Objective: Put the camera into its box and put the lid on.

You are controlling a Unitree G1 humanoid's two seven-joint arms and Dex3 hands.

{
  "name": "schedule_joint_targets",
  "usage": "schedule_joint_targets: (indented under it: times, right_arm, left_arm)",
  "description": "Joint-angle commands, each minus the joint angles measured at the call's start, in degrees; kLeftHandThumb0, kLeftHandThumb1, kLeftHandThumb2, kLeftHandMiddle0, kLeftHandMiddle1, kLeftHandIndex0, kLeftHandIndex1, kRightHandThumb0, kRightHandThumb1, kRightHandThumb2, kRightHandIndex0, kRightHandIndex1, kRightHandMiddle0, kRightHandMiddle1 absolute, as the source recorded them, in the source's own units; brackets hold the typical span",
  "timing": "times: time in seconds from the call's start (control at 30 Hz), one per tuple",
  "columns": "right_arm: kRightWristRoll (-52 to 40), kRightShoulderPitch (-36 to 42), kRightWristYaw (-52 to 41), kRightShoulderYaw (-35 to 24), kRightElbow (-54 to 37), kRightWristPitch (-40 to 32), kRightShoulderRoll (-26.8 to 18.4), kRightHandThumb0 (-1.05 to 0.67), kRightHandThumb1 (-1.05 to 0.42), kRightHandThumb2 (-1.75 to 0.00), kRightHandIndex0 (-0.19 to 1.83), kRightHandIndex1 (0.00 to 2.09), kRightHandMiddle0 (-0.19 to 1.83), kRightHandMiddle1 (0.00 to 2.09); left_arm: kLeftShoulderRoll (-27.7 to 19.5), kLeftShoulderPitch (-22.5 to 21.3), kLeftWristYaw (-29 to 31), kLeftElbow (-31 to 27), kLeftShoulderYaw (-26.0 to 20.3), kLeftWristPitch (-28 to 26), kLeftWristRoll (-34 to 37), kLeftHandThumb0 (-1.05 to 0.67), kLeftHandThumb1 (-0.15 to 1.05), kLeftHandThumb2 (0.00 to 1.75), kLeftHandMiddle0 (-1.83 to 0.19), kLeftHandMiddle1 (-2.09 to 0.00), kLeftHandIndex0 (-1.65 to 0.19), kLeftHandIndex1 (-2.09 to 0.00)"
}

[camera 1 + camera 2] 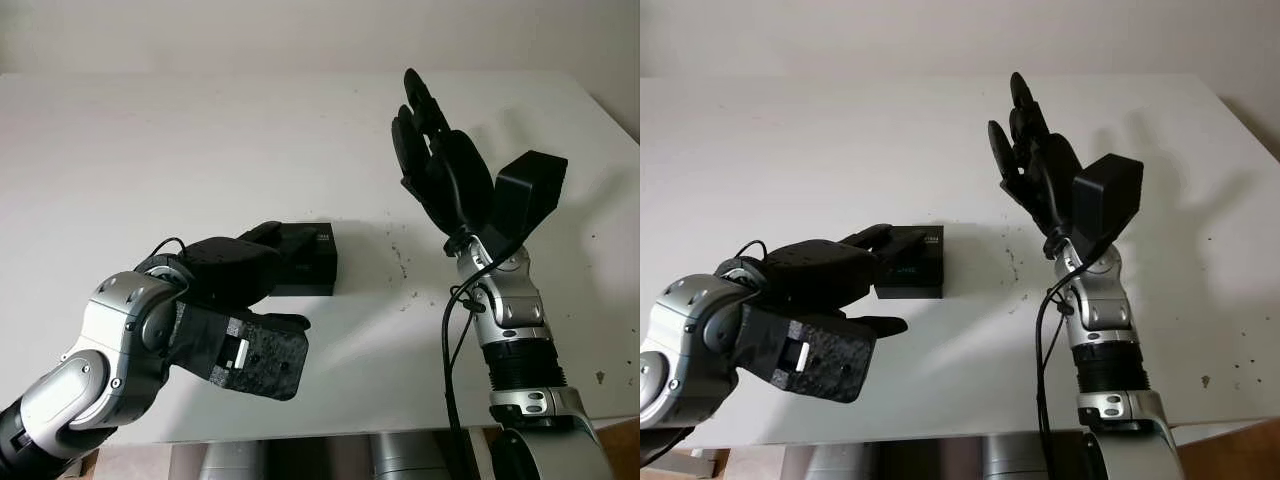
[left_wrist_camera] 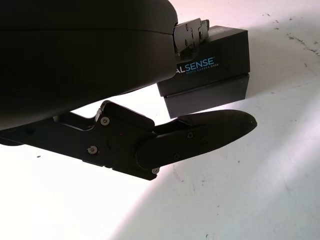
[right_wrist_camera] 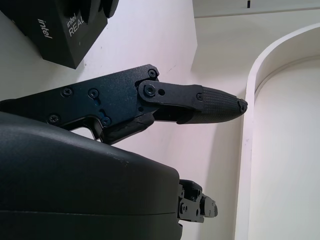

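Black and matte, the left hand (image 1: pixel 245 262) at 8 o'clock curls over the closed, lidded camera box (image 1: pixel 310 258) at the white desk (image 1: pixel 200 150) centre, hiding its near-left side and contents, while the right hand (image 1: pixel 440 165) at 2 o'clock hangs open above the desk.

White counter (image 1: pixel 200 140) with one closed black box (image 1: pixel 310 260) near its middle, a robot hand on either side.

The left hand (image 1: pixel 235 265) sits at the box's near-left side, its fingers over the box's top and left edge, so that side is blocked. The right hand (image 1: pixel 440 165) is open and raised above the counter, well apart from the box, to its right. Bare counter lies between the box and the right hand, and across the whole far half behind the box.
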State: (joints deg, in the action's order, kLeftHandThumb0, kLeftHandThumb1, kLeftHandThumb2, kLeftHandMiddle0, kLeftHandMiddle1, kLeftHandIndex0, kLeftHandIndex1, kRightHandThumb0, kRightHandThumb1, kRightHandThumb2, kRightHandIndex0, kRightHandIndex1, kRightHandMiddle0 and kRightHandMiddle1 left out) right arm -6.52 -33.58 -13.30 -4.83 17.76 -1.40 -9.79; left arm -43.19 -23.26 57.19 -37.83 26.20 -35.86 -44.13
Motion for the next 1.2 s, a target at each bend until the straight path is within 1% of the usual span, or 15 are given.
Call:
schedule_joint_targets:
  times: [0.0, 0.2, 0.37, 0.7, 0.8, 0.83, 0.9, 0.93, 0.97, 1.0, 1.03, 1.07, 1.1, 1.13, 1.17]
  right_arm:
    - [-0.08, -0.67, -0.12, -0.26, -1.30, -0.04, -0.77, -0.75, -1.05, -0.49, -0.14, 0.06, -0.09, 0.06]
    - [-0.05, -0.73, -0.13, -0.21, -1.41, -0.29, -0.83, -0.75, -1.05, -0.50, -0.15, 0.05, -0.10, 0.05]
    - [-0.19, -0.89, -0.48, -0.16, -0.95, -0.20, -0.85, -0.75, -1.05, -0.49, -0.16, 0.05, -0.11, 0.05]
    - [0.00, -0.64, -0.29, -0.14, -0.98, -0.03, -0.66, -0.76, -1.05, -0.48, -0.15, 0.05, -0.10, 0.06]
    - [-0.05, -0.43, -0.51, -0.10, -1.32, -0.53, -0.87, -0.76, -1.05, -0.49, -0.16, 0.05, -0.10, 0.05]
    - [0.04, -0.37, -0.49, -0.08, -1.36, -0.55, -0.96, -0.76, -1.05, -0.49, -0.16, 0.05, -0.10, 0.05]
    - [0.22, -0.30, -0.31, -0.09, -1.26, -0.36, -1.04, -0.76, -1.05, -0.49, -0.15, 0.05, -0.10, 0.05]
    - [0.29, -0.29, -0.21, -0.10, -1.20, -0.24, -1.04, -0.76, -1.05, -0.49, -0.15, 0.06, -0.09, 0.06]
    - [0.18, -0.32, -0.31, -0.17, -1.05, -0.06, -1.02, -0.76, -1.05, -0.49, -0.15, 0.06, -0.09, 0.06]
    - [-0.03, -0.39, -0.52, -0.25, -0.86, 0.00, -1.02, -0.75, -1.05, -0.49, -0.15, 0.05, -0.10, 0.06]
    - [-0.22, -0.44, -0.72, -0.32, -0.70, 0.03, -1.05, -0.75, -1.05, -0.49, -0.16, 0.05, -0.10, 0.05]
    - [-0.34, -0.50, -0.85, -0.38, -0.52, 0.05, -1.07, -0.75, -1.05, -0.49, -0.16, 0.05, -0.10, 0.05]
    - [-0.24, -0.53, -0.81, -0.35, -0.40, 0.07, -1.12, -0.75, -1.05, -0.49, -0.16, 0.05, -0.10, 0.05]
    - [-0.17, -0.54, -0.76, -0.33, -0.38, -0.05, -1.15, -0.75, -1.05, -0.49, -0.16, 0.05, -0.10, 0.05]
    - [-0.19, -0.51, -0.81, -0.32, -0.40, -0.14, -1.18, -0.75, -1.05, -0.49, -0.16, 0.05, -0.10, 0.05]
  left_arm:
    - [0.69, 2.53, 3.17, -3.30, 0.05, -1.26, 0.61, -0.78, 1.05, 0.65, 0.19, 0.00, 0.19, 0.00]
    - [1.58, 3.18, 7.49, -9.54, -3.01, -4.19, 2.08, -0.78, 1.05, 0.65, 0.19, 0.00, 0.19, 0.00]
    - [1.25, 2.37, 10.59, -13.66, -4.88, -6.40, 3.67, -0.78, 1.05, 0.65, 0.19, 0.00, 0.19, 0.00]
    - [0.51, 1.62, 12.63, -15.50, -7.54, -9.88, 6.58, -0.75, 1.05, 0.65, 0.18, -0.02, 0.19, 0.00]
    - [6.18, 2.41, 5.54, -17.05, -11.42, -13.80, 6.41, -0.71, 1.05, 0.59, 0.05, -0.09, 0.09, -0.06]
    - [8.96, 2.36, 1.74, -17.38, -13.01, -14.70, 6.09, -0.68, 1.05, 0.55, -0.12, -0.16, -0.03, -0.12]
    - [12.01, 0.39, -3.98, -16.95, -16.50, -15.39, 5.91, -0.64, 1.05, 0.51, -0.30, -0.23, -0.17, -0.19]
    - [13.70, -0.57, -7.38, -15.98, -18.83, -14.27, 6.74, -0.60, 1.05, 0.41, -0.39, -0.27, -0.26, -0.23]
    - [15.07, -1.50, -10.43, -14.60, -21.43, -12.71, 8.30, -0.58, 1.05, 0.34, -0.39, -0.38, -0.31, -0.25]
    - [16.30, -2.33, -13.00, -12.84, -24.28, -10.77, 10.69, -0.57, 1.05, 0.28, -0.28, -0.59, -0.32, -0.29]
    - [16.86, -2.73, -14.75, -11.57, -26.10, -9.26, 12.66, -0.56, 1.05, 0.21, -0.12, -0.86, -0.29, -0.34]
    - [17.19, -3.04, -16.65, -9.73, -28.06, -6.81, 14.91, -0.57, 1.05, 0.16, 0.01, -1.09, -0.20, -0.49]
    - [17.63, -3.75, -18.45, -6.77, -30.71, -3.84, 18.04, -0.59, 1.05, 0.13, 0.09, -1.21, -0.11, -0.63]
    - [17.69, -4.31, -20.05, -3.86, -32.91, -1.08, 20.77, -0.62, 1.03, 0.10, 0.14, -1.17, 0.01, -0.69]
    - [17.54, -4.65, -21.45, -0.89, -34.79, 1.77, 23.36, -0.64, 1.01, 0.07, 0.16, -1.00, 0.11, -0.68]
